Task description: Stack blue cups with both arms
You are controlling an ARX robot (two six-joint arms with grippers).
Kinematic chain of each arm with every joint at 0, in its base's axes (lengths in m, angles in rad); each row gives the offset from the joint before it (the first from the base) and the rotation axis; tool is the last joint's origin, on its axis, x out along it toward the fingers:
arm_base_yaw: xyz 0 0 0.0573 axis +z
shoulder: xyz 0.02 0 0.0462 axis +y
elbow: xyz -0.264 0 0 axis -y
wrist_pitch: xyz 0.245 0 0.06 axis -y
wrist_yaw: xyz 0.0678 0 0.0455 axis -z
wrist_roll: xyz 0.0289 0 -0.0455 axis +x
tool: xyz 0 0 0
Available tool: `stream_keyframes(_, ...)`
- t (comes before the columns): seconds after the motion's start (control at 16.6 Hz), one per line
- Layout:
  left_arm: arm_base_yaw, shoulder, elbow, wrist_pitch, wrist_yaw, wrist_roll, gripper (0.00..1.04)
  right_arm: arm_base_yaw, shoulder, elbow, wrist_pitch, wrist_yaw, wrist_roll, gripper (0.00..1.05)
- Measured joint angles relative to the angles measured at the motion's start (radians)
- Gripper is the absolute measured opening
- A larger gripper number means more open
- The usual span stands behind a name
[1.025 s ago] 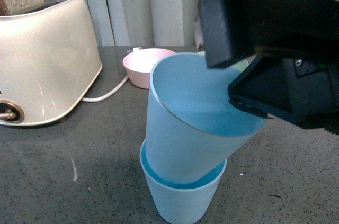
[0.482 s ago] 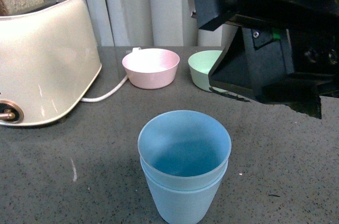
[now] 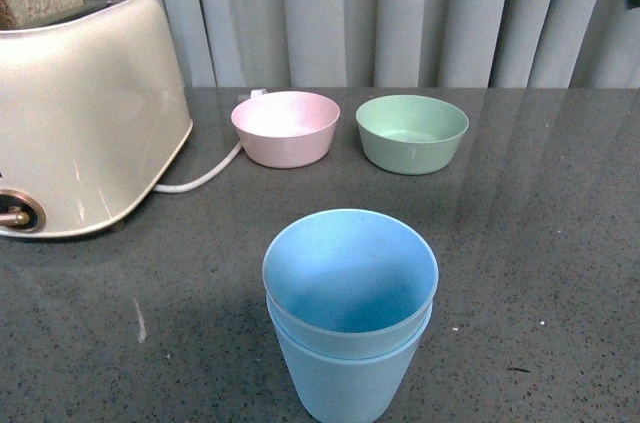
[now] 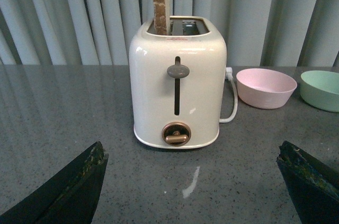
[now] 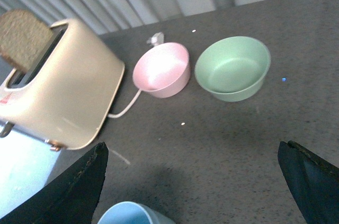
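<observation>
1. Presently, taking the toaster [image 3: 85, 113] as landmark: my left gripper [image 4: 193, 181] faces it, jaws spread wide, holding nothing.
2. Right of the toaster and nearer me, the blue cups [image 3: 349, 313] stand nested, upright, rims near level.
3. My right gripper [image 5: 193, 181] hangs above them, wide apart, empty.
4. I judge stacking done; retract straight, clear of the rim.
5. Beyond: pink bowl [image 3: 286, 128], green bowl [image 3: 412, 132], on a dark speckled counter [image 3: 540, 243] before a grey curtain [image 3: 400, 13].

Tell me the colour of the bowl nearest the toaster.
Pink: the pink bowl shows best in the front view.
</observation>
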Motion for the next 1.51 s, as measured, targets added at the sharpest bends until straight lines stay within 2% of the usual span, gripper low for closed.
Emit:
stream_keyframes(0.18,0.000,0.000,0.000,0.000,0.000,0.000,0.98,-0.132,-0.148,-0.146,0.108,0.016,0.024,0.97)
stream_keyframes(0.24,0.000,0.000,0.000,0.000,0.000,0.000,0.98,-0.178,-0.232,-0.278,0.347,0.151,-0.085,0.85)
stream_keyframes(0.3,0.000,0.000,0.000,0.000,0.000,0.000,0.98,-0.261,-0.336,-0.411,0.480,0.161,-0.208,0.72)
stream_keyframes(0.36,0.000,0.000,0.000,0.000,0.000,0.000,0.98,-0.348,-0.426,-0.505,0.501,0.113,-0.286,0.61)
stream_keyframes(0.42,0.000,0.000,0.000,0.000,0.000,0.000,0.98,-0.374,-0.528,-0.599,0.455,0.109,-0.330,0.48)
stream_keyframes(0.54,0.000,0.000,0.000,0.000,0.000,0.000,0.98,-0.365,-0.722,-0.719,0.335,0.082,-0.373,0.24)
stream_keyframes(0.66,0.000,0.000,0.000,0.000,0.000,0.000,0.98,-0.365,-0.845,-0.751,0.334,0.084,-0.389,0.02)
stream_keyframes(1.09,0.000,0.000,0.000,0.000,0.000,0.000,0.98,-0.365,-0.979,-0.842,0.273,0.084,-0.394,0.02)
stream_keyframes(1.21,0.000,0.000,0.000,0.000,-0.001,0.000,0.98,-0.365,-1.115,-0.867,0.132,0.084,-0.394,0.02)
stream_keyframes(1.51,0.000,0.000,0.000,0.000,0.000,0.000,0.98,-0.365,-1.168,-0.877,0.124,0.084,-0.395,0.02)
